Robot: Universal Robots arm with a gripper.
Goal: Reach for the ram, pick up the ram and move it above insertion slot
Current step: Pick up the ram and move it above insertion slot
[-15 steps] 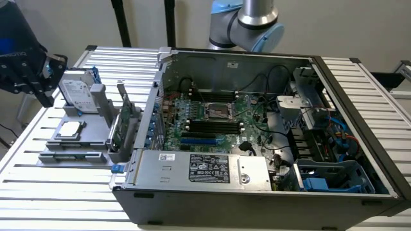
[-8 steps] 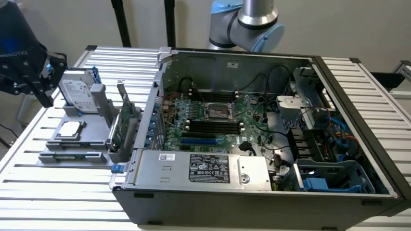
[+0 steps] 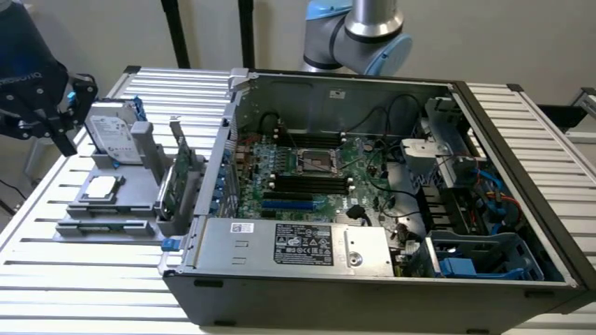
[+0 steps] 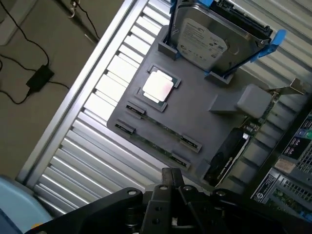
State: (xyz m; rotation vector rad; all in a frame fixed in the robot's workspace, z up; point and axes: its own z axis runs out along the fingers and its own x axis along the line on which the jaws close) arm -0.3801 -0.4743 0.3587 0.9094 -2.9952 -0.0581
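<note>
So my gripper [image 3: 42,132] hangs in the air off the hard drive [image 4: 209,39] end of the grey holder [image 4: 204,102], near a corner of the tabletop [image 3: 93,279], and my jaws are shut on nothing. The ram [image 4: 152,145] stands on its long edge in a clip slot along the holder's edge farthest from the hard drive, just beside the silver chip [image 4: 158,87] and well apart from me. The open PC case [image 3: 373,293] sits right along the holder's expansion card [image 3: 177,185] side.
</note>
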